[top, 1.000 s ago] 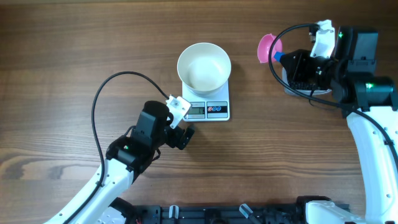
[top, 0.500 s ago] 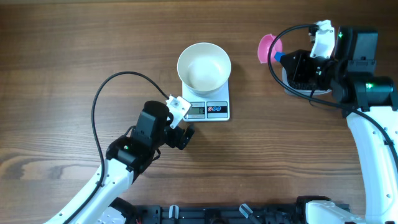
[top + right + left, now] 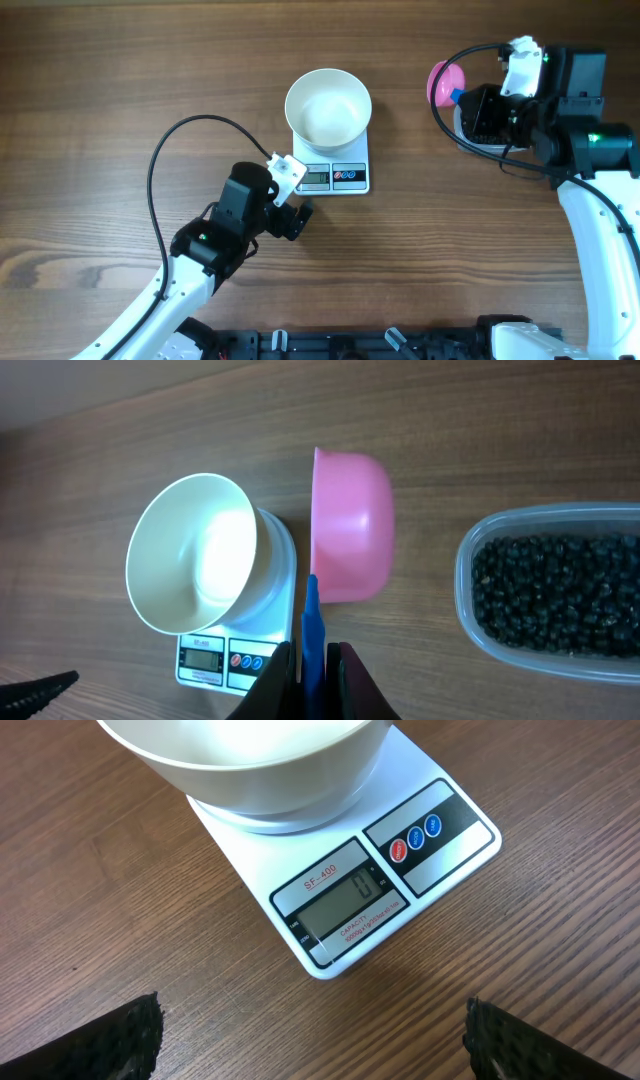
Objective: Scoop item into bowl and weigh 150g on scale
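The bowl (image 3: 190, 565), ahead-left of the right gripper (image 3: 305, 660), is empty, so all scooping remains; that gripper clamps the pink scoop (image 3: 350, 525), and the left gripper (image 3: 318, 1045) is fully open, holding nothing.

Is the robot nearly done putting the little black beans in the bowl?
Not nearly. Done: the white bowl sits on the scale, which reads zero. In hand: the right gripper is shut on the pink scoop, between the bowl and the tub of beans. The left gripper is open, holding nothing. Left: the bowl is empty, so all the scooping and weighing.
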Controlling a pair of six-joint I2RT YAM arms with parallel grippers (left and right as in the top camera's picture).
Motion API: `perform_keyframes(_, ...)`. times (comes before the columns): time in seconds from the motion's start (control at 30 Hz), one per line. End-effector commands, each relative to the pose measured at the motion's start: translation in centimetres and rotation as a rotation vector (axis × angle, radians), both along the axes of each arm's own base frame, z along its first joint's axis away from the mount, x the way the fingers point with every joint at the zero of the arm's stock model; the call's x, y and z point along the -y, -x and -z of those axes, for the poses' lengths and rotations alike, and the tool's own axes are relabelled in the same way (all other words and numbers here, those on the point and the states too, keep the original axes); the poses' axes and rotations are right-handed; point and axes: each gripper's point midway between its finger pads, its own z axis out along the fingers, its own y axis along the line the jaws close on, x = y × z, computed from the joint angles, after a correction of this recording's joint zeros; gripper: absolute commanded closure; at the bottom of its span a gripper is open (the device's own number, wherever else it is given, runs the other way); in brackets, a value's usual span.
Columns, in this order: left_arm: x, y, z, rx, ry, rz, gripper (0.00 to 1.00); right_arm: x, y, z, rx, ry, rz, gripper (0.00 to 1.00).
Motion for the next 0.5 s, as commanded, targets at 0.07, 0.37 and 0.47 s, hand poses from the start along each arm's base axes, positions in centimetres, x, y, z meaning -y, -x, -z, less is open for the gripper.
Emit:
perform_keyframes(0.07,-0.4,-0.1,0.2,0.0,-0.009,-0.01,0.0,1.0,-1.4,-1.2,0.034,-0.04,0.126,0.96)
perform_keyframes(0.37,-0.4,-0.1,0.2,0.0,-0.009,-0.01,0.0,7.6,1.2,1.7,-0.101,0.141,0.262,0.96)
perform_keyframes(0.47,-0.4,-0.1,0.2,0.0,-0.009,-0.01,0.0,10.0,2.3,2.6,-0.146,0.197,0.271,0.96)
